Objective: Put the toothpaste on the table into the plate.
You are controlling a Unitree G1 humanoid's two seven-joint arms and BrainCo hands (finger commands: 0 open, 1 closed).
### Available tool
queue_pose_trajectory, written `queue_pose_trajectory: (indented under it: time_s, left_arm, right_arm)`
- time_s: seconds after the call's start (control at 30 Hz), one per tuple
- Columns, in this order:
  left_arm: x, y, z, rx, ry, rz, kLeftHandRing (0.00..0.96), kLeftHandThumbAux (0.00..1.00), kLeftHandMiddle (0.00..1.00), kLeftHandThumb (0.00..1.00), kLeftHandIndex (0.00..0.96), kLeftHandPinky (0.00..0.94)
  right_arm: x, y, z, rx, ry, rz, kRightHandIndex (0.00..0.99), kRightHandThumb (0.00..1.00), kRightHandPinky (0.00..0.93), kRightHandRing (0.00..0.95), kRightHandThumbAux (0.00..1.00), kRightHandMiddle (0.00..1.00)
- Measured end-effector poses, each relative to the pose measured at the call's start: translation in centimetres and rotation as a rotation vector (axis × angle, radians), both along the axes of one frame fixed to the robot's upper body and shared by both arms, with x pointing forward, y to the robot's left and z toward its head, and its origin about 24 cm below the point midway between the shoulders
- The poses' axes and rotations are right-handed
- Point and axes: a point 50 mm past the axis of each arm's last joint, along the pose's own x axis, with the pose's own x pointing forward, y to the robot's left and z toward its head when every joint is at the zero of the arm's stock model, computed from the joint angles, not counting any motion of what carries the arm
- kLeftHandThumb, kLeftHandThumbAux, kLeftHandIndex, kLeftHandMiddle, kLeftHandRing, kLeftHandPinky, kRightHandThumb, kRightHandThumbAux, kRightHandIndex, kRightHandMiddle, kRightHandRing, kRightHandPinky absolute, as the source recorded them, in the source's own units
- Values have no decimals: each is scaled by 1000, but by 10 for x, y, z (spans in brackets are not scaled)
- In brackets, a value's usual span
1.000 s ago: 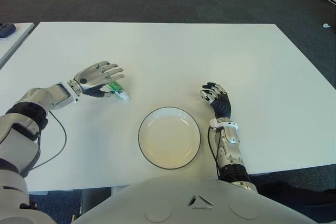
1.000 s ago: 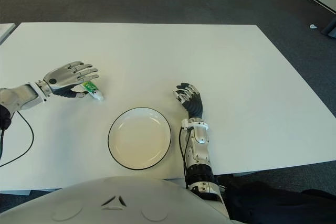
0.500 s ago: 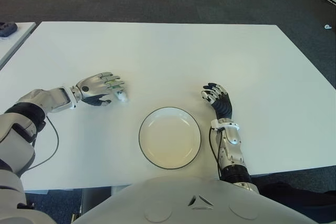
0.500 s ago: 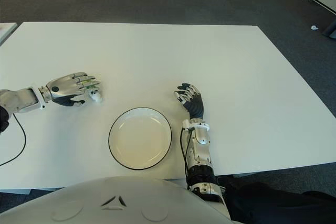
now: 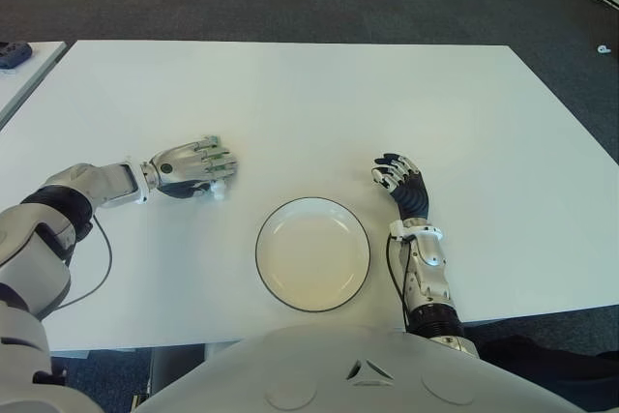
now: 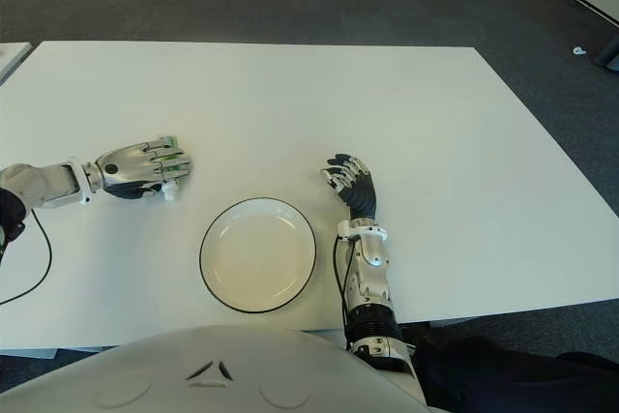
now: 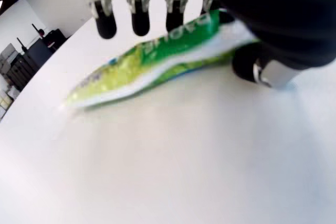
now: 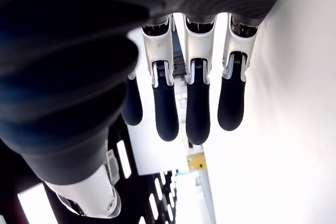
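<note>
A green and white toothpaste tube (image 7: 157, 61) lies flat on the white table (image 5: 368, 103), left of the plate. My left hand (image 5: 198, 163) covers it, and its white cap end (image 5: 220, 191) pokes out toward the plate and its green tail end on the far side. In the left wrist view the fingers (image 7: 139, 9) are open. The black-rimmed white plate (image 5: 311, 256) sits empty near the front edge. My right hand (image 5: 398, 177) shows just right of the plate, fingers relaxed and holding nothing.
A second table corner with a dark object (image 5: 12, 53) shows at the far left. A black cable (image 5: 102, 258) loops off my left forearm. Dark carpet lies beyond the far edge of the table.
My left hand dropped from hovering above the tube onto it, and its fingers stayed open. The right hand and the plate stayed put.
</note>
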Motion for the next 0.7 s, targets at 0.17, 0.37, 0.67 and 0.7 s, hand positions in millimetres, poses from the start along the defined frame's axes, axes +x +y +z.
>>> queue_pose_trajectory:
  time_s: [0.17,0.37,0.67,0.7]
  left_arm:
    - [2,0,1,22,6,-14,0,346,0,495,0,0]
    - [6,-2,0,46,6,-21,0,323,0,466,0,0]
    - [11,-2,-2,69,7,0,0,307,0,452,0,0]
    - [11,-2,-3,70,9,6,0,306,0,453,0,0]
  right_arm:
    - [0,0,1,0,-3,-1,308,148,456,437,824,400]
    - [0,1,2,9,-12,7,312,159,456,434,830,393]
    - [-1,1,3,54,-28,15,315,166,464,432,852,387]
    - [-2,1,3,60,-31,16,314,164,464,431,857,386]
